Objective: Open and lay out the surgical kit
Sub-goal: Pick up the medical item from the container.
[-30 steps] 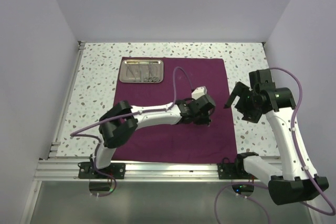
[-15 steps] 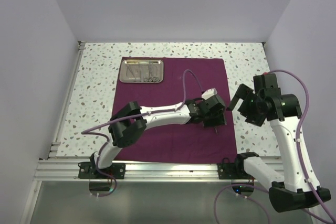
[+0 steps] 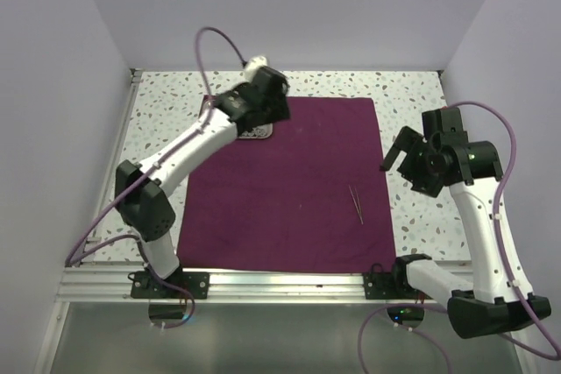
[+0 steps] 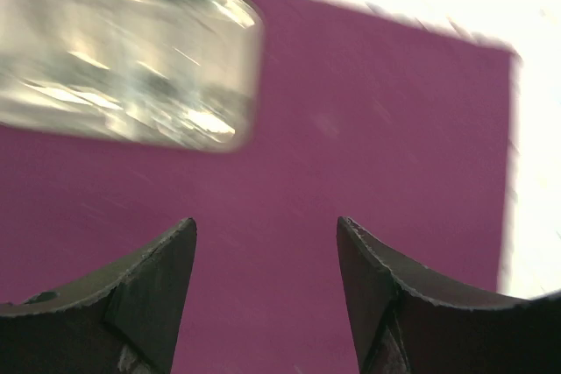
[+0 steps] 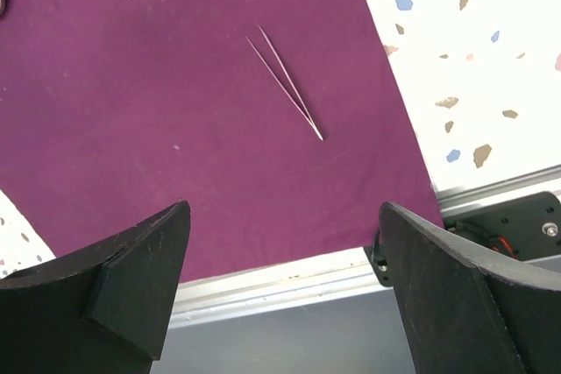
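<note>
The purple cloth wrap [image 3: 289,190] lay opened out flat on the speckled terrazzo table [image 3: 166,129], its near edge running along the aluminium rail [image 3: 280,282] at the front of the rig. The steel tray [image 4: 123,67] sat on the far left corner of the cloth. In the top view the left arm stretched across it and hid most of it, and in the left wrist view it was a bright smear, too blurred to tell what it held.

The left gripper [image 4: 266,221] hung high above the cloth, beside the near right corner of the tray. Its fingers [image 4: 149,286] stood apart, released, with only purple fabric showing between them and nothing in their grasp.

The tweezers [image 5: 285,85] lay alone on the right part of the cloth, near its right edge and closer to the front than to the back. Their two thin legs spread slightly at the far end and met in a point at the near end. They were well apart from the tray and from both grippers.

The right gripper [image 5: 282,208] was raised over the right border of the cloth, where fabric met bare table. Its fingers [image 5: 131,278] were spread wide, holding nothing and touching nothing
</note>
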### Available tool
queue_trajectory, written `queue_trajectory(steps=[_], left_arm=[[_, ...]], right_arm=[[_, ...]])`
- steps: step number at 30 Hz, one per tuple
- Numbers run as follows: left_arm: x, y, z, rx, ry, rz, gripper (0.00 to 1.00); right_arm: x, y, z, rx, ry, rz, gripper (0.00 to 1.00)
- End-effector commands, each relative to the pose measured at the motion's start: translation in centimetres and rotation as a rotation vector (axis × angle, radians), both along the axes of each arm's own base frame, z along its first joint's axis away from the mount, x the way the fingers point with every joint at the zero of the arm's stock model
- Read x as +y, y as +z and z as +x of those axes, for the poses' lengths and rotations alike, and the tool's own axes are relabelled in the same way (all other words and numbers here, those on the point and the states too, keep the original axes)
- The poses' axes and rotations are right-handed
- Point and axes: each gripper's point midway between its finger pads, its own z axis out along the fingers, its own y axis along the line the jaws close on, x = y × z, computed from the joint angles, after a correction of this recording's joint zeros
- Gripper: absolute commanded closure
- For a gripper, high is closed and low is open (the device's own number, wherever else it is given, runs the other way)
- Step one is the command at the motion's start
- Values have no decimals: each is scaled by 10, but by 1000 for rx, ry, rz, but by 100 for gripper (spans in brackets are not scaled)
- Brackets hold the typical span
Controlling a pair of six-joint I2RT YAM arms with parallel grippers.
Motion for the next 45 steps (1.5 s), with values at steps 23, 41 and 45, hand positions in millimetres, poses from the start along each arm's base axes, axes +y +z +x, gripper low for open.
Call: queue_trajectory(steps=[23,41,45], left_arm=[[228,-114,188,97,185,389,47],[239,-176,195,191,198,360,54],[239,-188,192,217,193,350,64]], right_arm=[[4,-19,54,26,68,-38,9],[2,-37,59,104,57,-56,10],[1,-38,59,107,55,-61,10]])
